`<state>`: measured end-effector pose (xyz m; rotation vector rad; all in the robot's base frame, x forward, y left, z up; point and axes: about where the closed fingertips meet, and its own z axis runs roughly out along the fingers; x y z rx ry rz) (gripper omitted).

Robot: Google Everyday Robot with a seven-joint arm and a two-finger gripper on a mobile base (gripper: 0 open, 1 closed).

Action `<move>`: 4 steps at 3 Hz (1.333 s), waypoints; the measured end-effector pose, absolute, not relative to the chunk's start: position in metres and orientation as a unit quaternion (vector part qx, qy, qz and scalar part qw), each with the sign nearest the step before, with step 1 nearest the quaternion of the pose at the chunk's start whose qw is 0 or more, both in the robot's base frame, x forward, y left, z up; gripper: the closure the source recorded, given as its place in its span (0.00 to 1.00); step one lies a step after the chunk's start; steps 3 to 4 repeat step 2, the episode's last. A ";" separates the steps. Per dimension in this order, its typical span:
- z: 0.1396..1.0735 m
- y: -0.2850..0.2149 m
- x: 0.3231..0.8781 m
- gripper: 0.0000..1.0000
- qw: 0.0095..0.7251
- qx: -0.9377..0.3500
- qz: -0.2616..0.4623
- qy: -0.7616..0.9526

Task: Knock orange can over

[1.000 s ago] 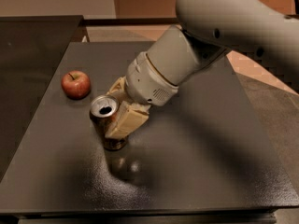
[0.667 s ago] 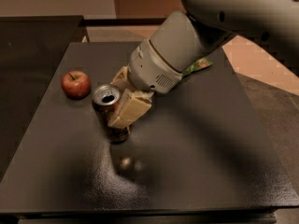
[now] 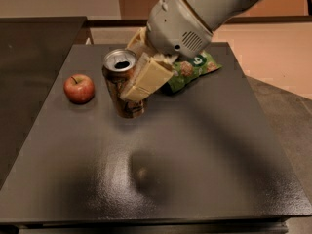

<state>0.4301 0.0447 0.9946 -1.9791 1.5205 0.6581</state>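
Cream-coloured fingers of the claw are clamped on the orange can. One finger lies across the can's front right side and the other sits behind it, so the claw is closed about as far as the can's body allows.

The can is still about upright. Its silver top leans only slightly toward the camera and to the left, with the tab hole plainly showing. Its base sits just below the front finger, and that base hangs well clear of the dark tabletop.

A second ago the can stood straight and lower in the view, with the claw closing on it from the right. Since then claw and can have shifted together up the picture, to sit level with the red apple, which lies near the can's left and has not moved. The grey wrist has swung up and back, uncovering a green snack bag just behind and right of the can.

Judged against the task, the can is being lifted, not tipped. The can is held about upright, not lying on its side, and it likely needs a release or a further push.
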 end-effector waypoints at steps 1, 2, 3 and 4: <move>1.026 0.040 0.428 1.00 0.299 -0.736 0.247 0.554; 1.026 0.040 0.428 1.00 0.299 -0.736 0.247 0.554; 1.026 0.040 0.428 1.00 0.299 -0.736 0.247 0.554; 1.026 0.040 0.428 1.00 0.299 -0.736 0.247 0.554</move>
